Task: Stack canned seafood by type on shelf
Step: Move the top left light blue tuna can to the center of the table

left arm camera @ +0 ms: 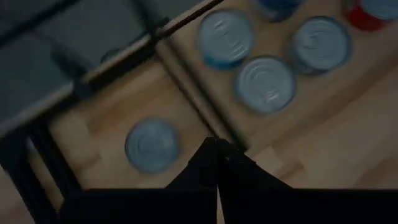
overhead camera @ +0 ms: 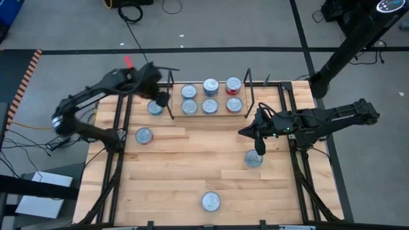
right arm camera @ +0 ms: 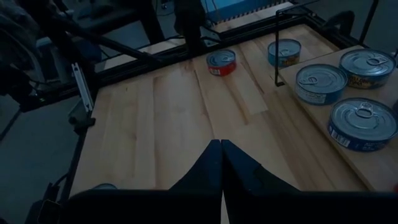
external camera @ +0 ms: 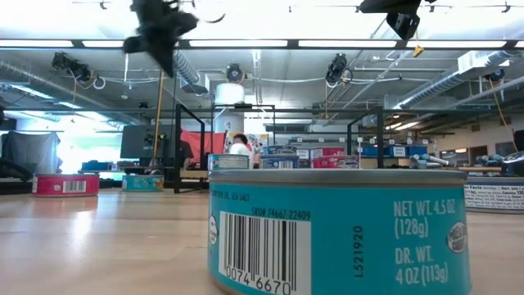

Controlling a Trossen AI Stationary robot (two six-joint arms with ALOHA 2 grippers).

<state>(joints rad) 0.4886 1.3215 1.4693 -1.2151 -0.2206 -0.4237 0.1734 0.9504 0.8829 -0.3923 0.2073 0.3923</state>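
Six tins [overhead camera: 209,96] sit on the shelf [overhead camera: 241,115], four loose on the table [overhead camera: 172,185]. Your left gripper [overhead camera: 163,99] and right gripper [overhead camera: 259,148] are both pressed together, empty. Spread the left one before dropping onto the blue tin [overhead camera: 154,108] just beside the shelf's end, probably the next pick.

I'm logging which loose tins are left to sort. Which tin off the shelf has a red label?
The tin on the table's left side, in front of the left gripper. Its side shows red; the other three loose tins show blue.
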